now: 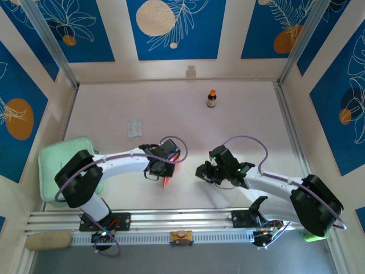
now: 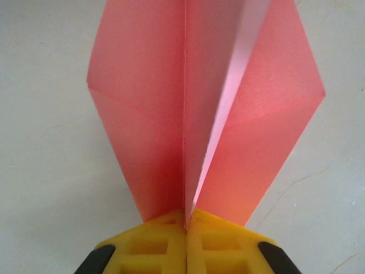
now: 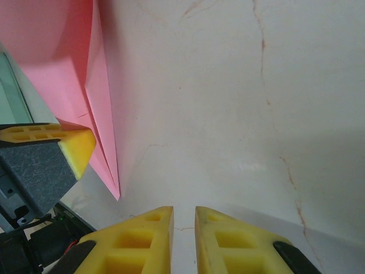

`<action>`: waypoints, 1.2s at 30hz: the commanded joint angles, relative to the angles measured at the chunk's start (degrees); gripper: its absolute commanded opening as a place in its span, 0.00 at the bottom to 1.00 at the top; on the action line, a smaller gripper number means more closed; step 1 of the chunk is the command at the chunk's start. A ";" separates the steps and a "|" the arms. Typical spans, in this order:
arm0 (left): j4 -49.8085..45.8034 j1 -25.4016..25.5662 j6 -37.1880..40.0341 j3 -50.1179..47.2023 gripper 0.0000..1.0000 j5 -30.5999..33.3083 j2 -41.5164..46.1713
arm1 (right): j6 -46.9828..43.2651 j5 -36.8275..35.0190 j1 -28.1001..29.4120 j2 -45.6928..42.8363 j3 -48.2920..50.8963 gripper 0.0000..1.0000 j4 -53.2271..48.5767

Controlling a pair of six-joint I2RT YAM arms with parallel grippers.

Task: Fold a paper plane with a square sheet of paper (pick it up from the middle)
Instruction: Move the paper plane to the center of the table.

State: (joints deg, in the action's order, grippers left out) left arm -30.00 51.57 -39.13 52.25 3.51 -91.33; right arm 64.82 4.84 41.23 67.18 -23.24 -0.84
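The salmon-pink folded paper plane (image 1: pixel 166 181) lies left of the right hand (image 1: pixel 204 171); a small brown bottle (image 1: pixel 211 99) stands well behind them.

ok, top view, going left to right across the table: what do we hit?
green pad → packet → plane → bottle

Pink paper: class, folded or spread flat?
Folded: the paper has a centre crease, flaps angled out either side, and the left fingers pinch its narrow end.
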 commanded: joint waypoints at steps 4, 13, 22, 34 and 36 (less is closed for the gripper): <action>-0.68 0.68 -0.59 1.35 0.11 -0.30 -1.06 | 0.62 -0.18 -0.01 0.05 0.68 0.18 0.33; -0.86 0.82 -0.28 1.80 0.14 -0.41 -1.91 | 0.66 -0.01 -0.01 0.41 0.75 0.18 0.57; -1.33 1.13 0.08 2.46 0.16 0.01 -2.97 | 0.66 0.17 -0.01 1.09 0.60 0.18 0.84; -2.00 1.87 0.20 3.47 0.21 0.71 -3.89 | 0.40 0.78 -0.01 2.34 0.27 0.18 1.37; -1.82 2.03 0.29 3.47 0.22 0.46 -4.04 | 0.47 0.83 -0.01 2.26 0.38 0.18 1.46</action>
State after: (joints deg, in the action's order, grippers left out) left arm -30.11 52.82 -39.05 54.33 3.51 -94.37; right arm 64.99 4.91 41.23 69.23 -23.07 -0.03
